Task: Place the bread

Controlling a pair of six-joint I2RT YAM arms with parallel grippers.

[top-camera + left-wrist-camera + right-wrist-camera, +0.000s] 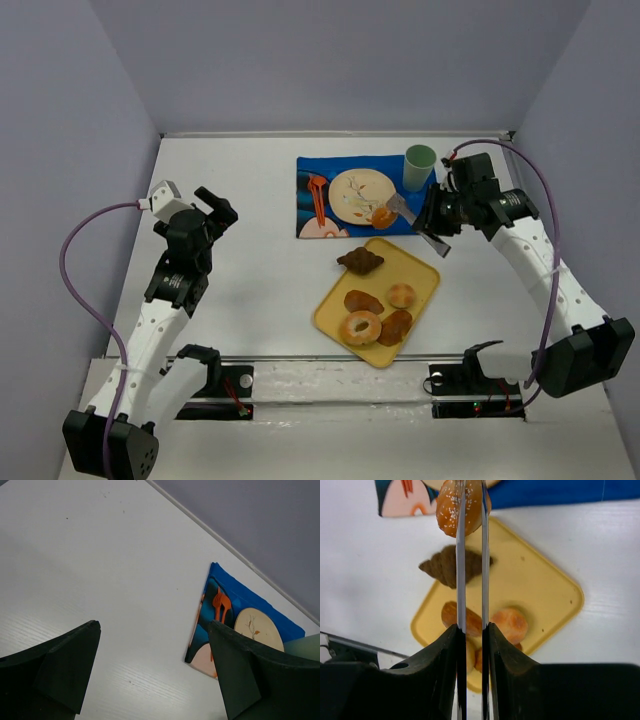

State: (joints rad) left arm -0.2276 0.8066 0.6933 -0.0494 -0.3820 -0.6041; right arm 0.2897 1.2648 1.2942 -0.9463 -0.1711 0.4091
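Pale lilac walls close in a white table [250, 250], and from where I stand the right gripper [471, 495] has its two thin metal blades pressed together on the bread [447, 510], a golden-brown bun dotted with seeds and pinched at the blade tips. Seen from above, the bread sits at the near-right rim of a cream plate [352, 182] painted with a small orange-and-green motif; whether it rests on the plate or hangs just over it I cannot tell. The right arm rises from its base at the near right corner, runs away from me, then bends inward so the wrist points left at the plate. Under the plate lies a blue mat [310, 170] printed with a cartoon picture, with orange cutlery [318, 198] beside the plate and a green cup [420, 166] at the far right corner. Nearer lies a yellow tray [425, 275] holding a bagel [360, 327] and several rolls, a dark croissant [360, 261] overlapping its far edge. Well apart on the left, the left gripper [152, 630] hangs over bare table, fingers spread wide with nothing between them, its arm bent at the elbow.
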